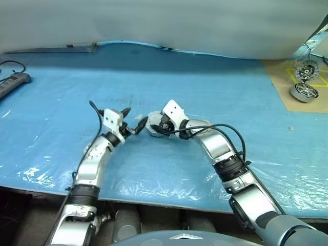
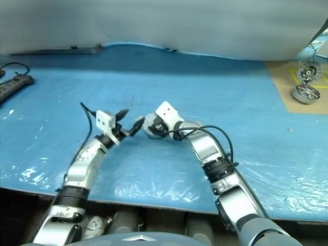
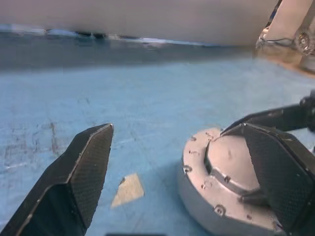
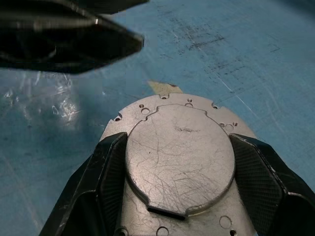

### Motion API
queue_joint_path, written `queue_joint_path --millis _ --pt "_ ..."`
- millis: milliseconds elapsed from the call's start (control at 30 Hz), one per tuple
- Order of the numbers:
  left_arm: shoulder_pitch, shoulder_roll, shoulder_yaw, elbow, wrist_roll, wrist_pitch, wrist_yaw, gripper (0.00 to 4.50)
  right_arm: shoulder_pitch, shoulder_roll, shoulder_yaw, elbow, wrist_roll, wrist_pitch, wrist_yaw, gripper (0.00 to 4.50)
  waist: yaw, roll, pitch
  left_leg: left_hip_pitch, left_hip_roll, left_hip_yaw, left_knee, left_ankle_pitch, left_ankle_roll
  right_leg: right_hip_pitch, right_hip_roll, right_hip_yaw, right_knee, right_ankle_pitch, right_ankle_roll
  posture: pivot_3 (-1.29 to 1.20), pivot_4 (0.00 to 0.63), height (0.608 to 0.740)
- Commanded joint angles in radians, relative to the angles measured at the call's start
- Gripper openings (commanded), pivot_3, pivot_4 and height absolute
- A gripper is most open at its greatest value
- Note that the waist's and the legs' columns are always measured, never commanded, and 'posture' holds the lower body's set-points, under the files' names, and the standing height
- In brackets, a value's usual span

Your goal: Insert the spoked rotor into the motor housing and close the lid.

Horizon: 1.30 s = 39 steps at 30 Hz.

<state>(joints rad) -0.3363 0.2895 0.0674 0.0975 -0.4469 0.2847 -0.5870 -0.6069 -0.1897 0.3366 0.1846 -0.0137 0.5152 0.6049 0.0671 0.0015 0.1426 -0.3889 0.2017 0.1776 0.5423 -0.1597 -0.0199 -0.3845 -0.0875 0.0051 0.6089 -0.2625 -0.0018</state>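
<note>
Right gripper [image 4: 172,182] clamps the grey disc-shaped motor housing [image 4: 179,157] by its raised centre, steadying it on the blue table cover [image 1: 215,87] (closed face up). Left gripper [image 3: 187,167] spread wide, empty, just beside it, likely approaching to assist.

Even, diffuse overhead lighting, moderately bright; patchy white glare on the wrinkled blue plastic sheet [image 1: 169,169] near its front edge. Soft shadows close under objects; dark, underexposed strip below the table edge. Slight motion blur across the far background in the left wrist view; close-up metal disc [image 4: 179,157] in the right wrist view sharp, fine scratches legible.
</note>
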Motion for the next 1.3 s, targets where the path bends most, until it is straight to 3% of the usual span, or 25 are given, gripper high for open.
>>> queue_joint_path --millis 33,133,300,533,567,967,1300 --pt "-0.028 0.041 0.051 -0.098 -0.158 0.278 0.006 4.5 0.031 -0.007 0.015 0.059 -0.024 0.051 -0.013 2.95 0.0 0.0 0.0 0.0 0.0 0.0 0.0 0.0 0.0 0.0 0.0 0.0 0.0 0.0 -0.001 0.0 0.15 0.74" --pt "-0.057 0.075 0.048 -0.102 -0.203 0.393 -0.025 4.5 0.026 -0.002 0.014 0.067 -0.023 0.047 -0.016 2.95 0.0 0.0 0.0 0.0 -0.001 0.0 0.0 0.0 0.0 0.0 0.0 0.0 -0.001 -0.002 -0.003 0.0 0.15 0.74" --pt "-0.077 0.076 -0.001 -0.07 -0.181 0.415 -0.096 2.83 0.023 0.008 0.016 0.08 -0.026 0.039 -0.019 2.95 0.0 0.0 0.0 0.0 0.0 0.0 0.0 0.0 0.0 0.001 0.0 0.0 -0.001 -0.002 -0.003 0.0 0.15 0.74" --pt "-0.167 0.011 0.027 0.046 -0.175 0.414 -0.07 0.2 0.017 0.02 0.011 0.088 -0.027 0.035 -0.027 2.95 -0.003 0.0 0.0 0.001 0.0 0.0 0.0 0.0 0.0 0.001 0.0 0.0 -0.001 -0.001 -0.003 0.0 0.15 0.74" --pt "-0.178 0.005 0.029 0.062 -0.174 0.417 -0.069 0.01 0.018 0.021 0.011 0.089 -0.027 0.035 -0.028 2.95 -0.003 0.0 0.0 0.001 0.0 0.0 0.0 0.0 0.0 0.001 0.0 0.0 -0.001 -0.001 -0.002 0.0 0.15 0.74" --pt "-0.3 -0.007 0.078 0.279 -0.145 0.455 -0.027 0.01 0.016 0.032 0.01 0.094 -0.028 0.031 -0.036 2.95 -0.015 0.0 0.0 0.001 0.0 -0.001 0.0 0.0 0.0 0.001 0.0 0.0 -0.001 0.001 0.001 0.0 0.15 0.74" --pt "-0.279 -0.013 0.059 0.277 -0.109 0.443 -0.043 0.01 0.013 0.04 0.008 0.094 -0.025 0.033 -0.037 2.95 -0.018 0.0 0.0 0.0 0.0 -0.001 0.0 0.0 0.0 0.001 0.0 0.0 -0.002 -0.001 -0.001 0.0 0.15 0.74"
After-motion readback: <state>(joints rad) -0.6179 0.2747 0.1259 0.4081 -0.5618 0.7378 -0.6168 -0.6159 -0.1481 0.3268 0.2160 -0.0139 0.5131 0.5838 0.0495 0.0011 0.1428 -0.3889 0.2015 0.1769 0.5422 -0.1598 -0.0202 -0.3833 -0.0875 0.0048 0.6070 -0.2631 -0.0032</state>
